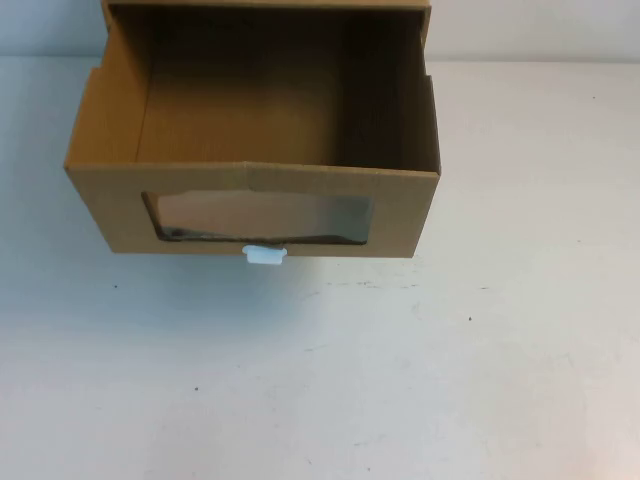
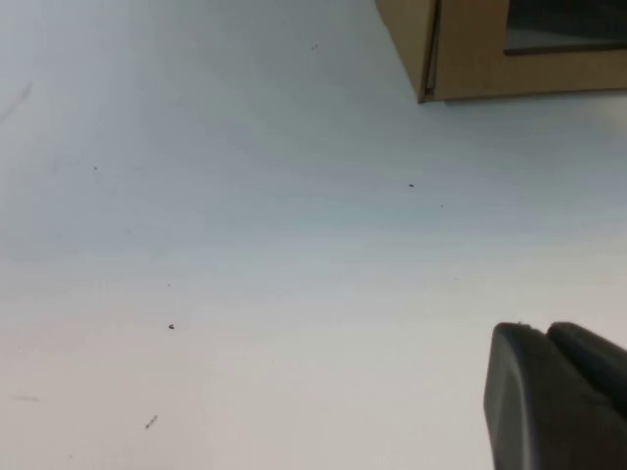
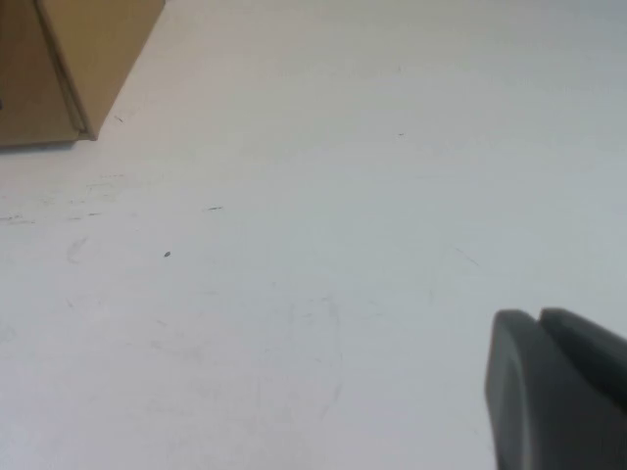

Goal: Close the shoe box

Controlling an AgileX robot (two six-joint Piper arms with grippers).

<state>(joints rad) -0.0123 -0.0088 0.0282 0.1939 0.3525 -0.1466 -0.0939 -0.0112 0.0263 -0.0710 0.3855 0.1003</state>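
The shoe box point(image 1: 270, 205) is a brown cardboard drawer, pulled out toward me at the back middle of the table, empty inside. Its front panel has a wide clear window point(image 1: 258, 217) and a small white pull tab point(image 1: 265, 256) below it. Neither arm shows in the high view. My left gripper point(image 2: 545, 333) is shut and empty, low over the bare table, well short of the box's left front corner point(image 2: 431, 59). My right gripper point(image 3: 537, 318) is shut and empty over the table, away from the box's right front corner point(image 3: 69, 69).
The white table point(image 1: 400, 380) spreads in front of the box, with small dark specks and faint scuff marks. The box's outer sleeve point(image 1: 425, 8) shows at the top edge.
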